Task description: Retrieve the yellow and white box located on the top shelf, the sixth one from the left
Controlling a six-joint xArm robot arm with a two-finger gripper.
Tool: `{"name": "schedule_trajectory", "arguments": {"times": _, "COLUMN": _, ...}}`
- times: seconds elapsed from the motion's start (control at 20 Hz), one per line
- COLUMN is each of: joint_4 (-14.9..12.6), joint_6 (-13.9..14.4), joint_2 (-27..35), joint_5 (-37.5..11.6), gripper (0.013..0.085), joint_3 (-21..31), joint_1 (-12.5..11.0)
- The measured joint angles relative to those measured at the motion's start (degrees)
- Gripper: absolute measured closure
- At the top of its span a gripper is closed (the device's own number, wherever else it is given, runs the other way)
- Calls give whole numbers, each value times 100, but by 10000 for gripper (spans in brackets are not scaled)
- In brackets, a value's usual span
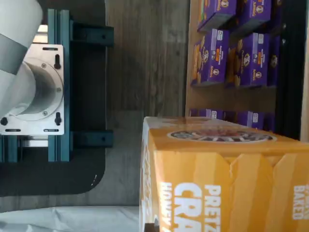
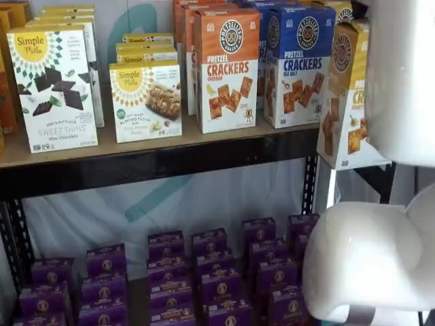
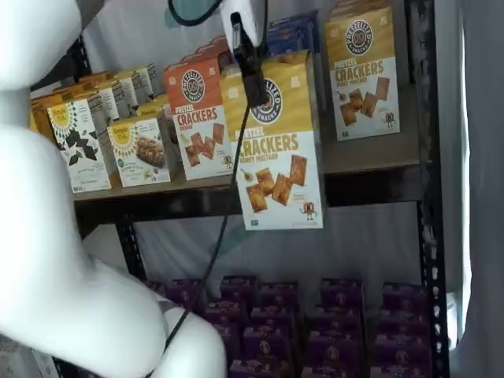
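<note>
A: A strip of grey plank floor shows in our wrist view, with the tall yellow and white Pretzel Crackers carton (image 1: 222,179) close beneath us.

B: In a shelf view our black-fingered gripper (image 3: 246,59) is clamped on its top; it hangs clear before the tan wooden top shelf (image 3: 370,153).

A: We're mid-retrieval; next, withdraw steadily. Purple boxes (image 2: 204,285) fill the lower level.

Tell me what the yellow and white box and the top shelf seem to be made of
The yellow and white box: printed paperboard by the look, smooth and slightly glossy, with folded edges and a flap seam showing in the wrist view. The top shelf: a light tan board, likely wood or particleboard, matte, in a black metal-looking frame.
</note>
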Motion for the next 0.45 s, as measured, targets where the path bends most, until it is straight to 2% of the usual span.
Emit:
{"name": "schedule_trajectory", "arguments": {"times": 0.2, "joint_4": -54, "joint_6": 165, "joint_2": -212, "joint_5": 22, "gripper": 370, "joint_3": 207, "joint_1": 185}}
{"name": "schedule_trajectory", "arguments": {"times": 0.45, "joint_4": -69, "joint_6": 270, "joint_2": -353, "joint_5": 38, "gripper": 370, "joint_3": 350, "joint_1": 292}}
